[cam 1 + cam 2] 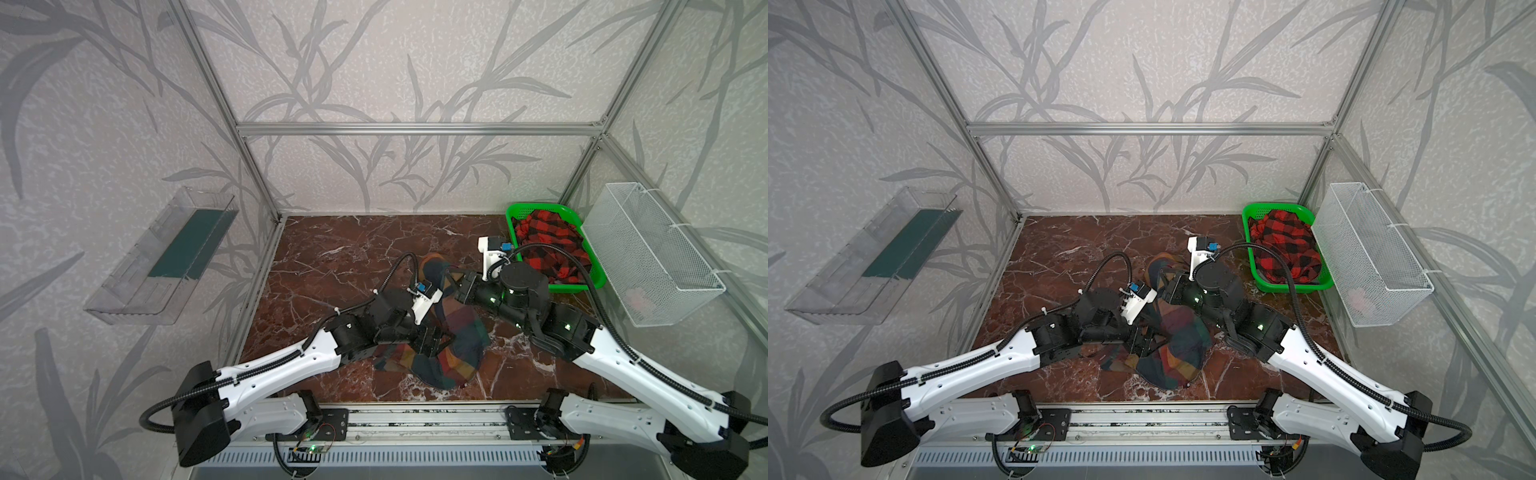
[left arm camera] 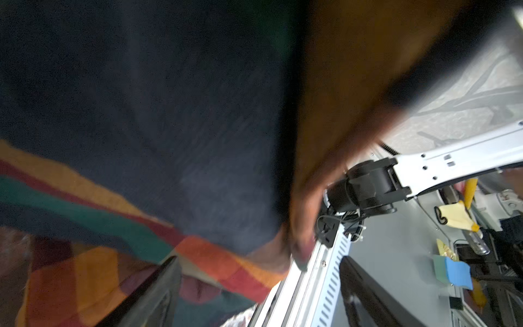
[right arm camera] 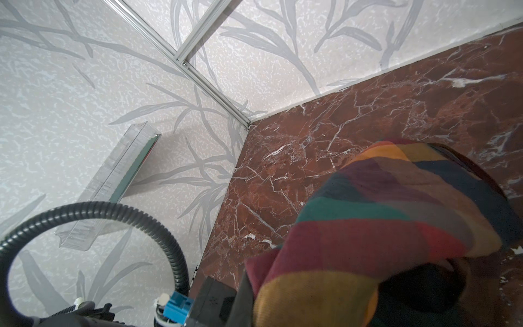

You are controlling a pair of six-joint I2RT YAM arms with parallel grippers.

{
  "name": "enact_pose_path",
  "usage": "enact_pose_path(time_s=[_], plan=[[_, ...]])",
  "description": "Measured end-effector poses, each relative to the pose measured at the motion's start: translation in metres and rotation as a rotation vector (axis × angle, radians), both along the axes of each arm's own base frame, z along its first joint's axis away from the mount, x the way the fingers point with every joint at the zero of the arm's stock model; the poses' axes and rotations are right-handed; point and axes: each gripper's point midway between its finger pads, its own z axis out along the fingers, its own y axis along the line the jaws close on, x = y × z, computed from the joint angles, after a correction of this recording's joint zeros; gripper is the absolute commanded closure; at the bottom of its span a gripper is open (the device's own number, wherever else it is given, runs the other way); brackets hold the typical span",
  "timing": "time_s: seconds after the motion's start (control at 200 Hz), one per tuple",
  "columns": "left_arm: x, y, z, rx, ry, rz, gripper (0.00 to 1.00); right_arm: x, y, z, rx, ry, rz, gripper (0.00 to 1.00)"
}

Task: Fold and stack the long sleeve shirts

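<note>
Pinching the multicolour shirt (image 1: 465,330), right hand (image 1: 451,277) is clamped; left hand (image 1: 438,340) gapes.

Pale wallpaper (image 1: 374,62) with grey leaf sprays all round: left, far and right. Silver aluminium framing (image 1: 415,129) runs across the far wall and down into the corners. Underneath lies a red-brown marble tabletop (image 1: 332,257), white-veined and glossy under soft, even light. On the left wall hangs a clear plastic shelf (image 1: 137,286) with a dark green strip inside. On the right wall, a white wire-mesh basket (image 1: 665,257).
</note>
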Motion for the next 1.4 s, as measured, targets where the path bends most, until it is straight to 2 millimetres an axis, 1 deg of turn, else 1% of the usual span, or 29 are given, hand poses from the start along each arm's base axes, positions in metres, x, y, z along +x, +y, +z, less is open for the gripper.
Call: enact_pose_path(time_s=[0.115, 0.2, 0.345, 0.41, 0.535, 0.635, 0.735, 0.835, 0.95, 1.05, 1.235, 1.325, 1.4], plan=[[0.002, -0.013, 0.006, -0.08, 0.022, 0.008, 0.21, 0.001, -0.002, 0.002, -0.006, -0.012, -0.009, 1.0], [0.001, -0.017, 0.004, -0.122, 0.057, 0.02, 0.26, 0.001, -0.003, 0.002, -0.012, -0.016, -0.014, 1.0], [-0.002, -0.023, -0.001, -0.184, 0.136, 0.034, 0.38, 0.003, -0.006, 0.002, -0.025, -0.028, -0.027, 1.0], [-0.005, -0.025, -0.003, -0.201, 0.171, 0.036, 0.4, 0.004, -0.007, 0.002, -0.032, -0.034, -0.032, 1.0], [-0.009, -0.024, -0.001, -0.224, 0.21, 0.05, 0.41, 0.006, -0.009, 0.002, -0.044, -0.044, -0.045, 1.0], [-0.012, -0.017, 0.012, -0.247, 0.205, 0.077, 0.39, 0.007, -0.01, 0.002, -0.053, -0.051, -0.053, 1.0], [-0.017, -0.008, 0.029, -0.287, 0.197, 0.102, 0.39, 0.008, -0.012, 0.002, -0.06, -0.057, -0.061, 1.0], [-0.022, -0.004, 0.033, -0.298, 0.213, 0.119, 0.39, 0.009, -0.013, 0.002, -0.067, -0.063, -0.066, 1.0], [-0.028, -0.005, 0.028, -0.29, 0.243, 0.132, 0.4, 0.01, -0.014, 0.002, -0.07, -0.065, -0.069, 1.0], [-0.029, -0.01, 0.022, -0.283, 0.279, 0.142, 0.42, 0.01, -0.014, 0.002, -0.07, -0.065, -0.07, 1.0], [-0.029, -0.02, 0.004, -0.263, 0.334, 0.154, 0.5, 0.01, -0.014, 0.001, -0.071, -0.062, -0.07, 1.0], [-0.03, -0.024, 0.001, -0.272, 0.354, 0.158, 0.56, 0.01, -0.014, -0.002, -0.073, -0.059, -0.071, 1.0], [-0.029, -0.027, 0.0, -0.281, 0.366, 0.161, 0.58, 0.01, -0.014, -0.004, -0.077, -0.054, -0.071, 1.0]])
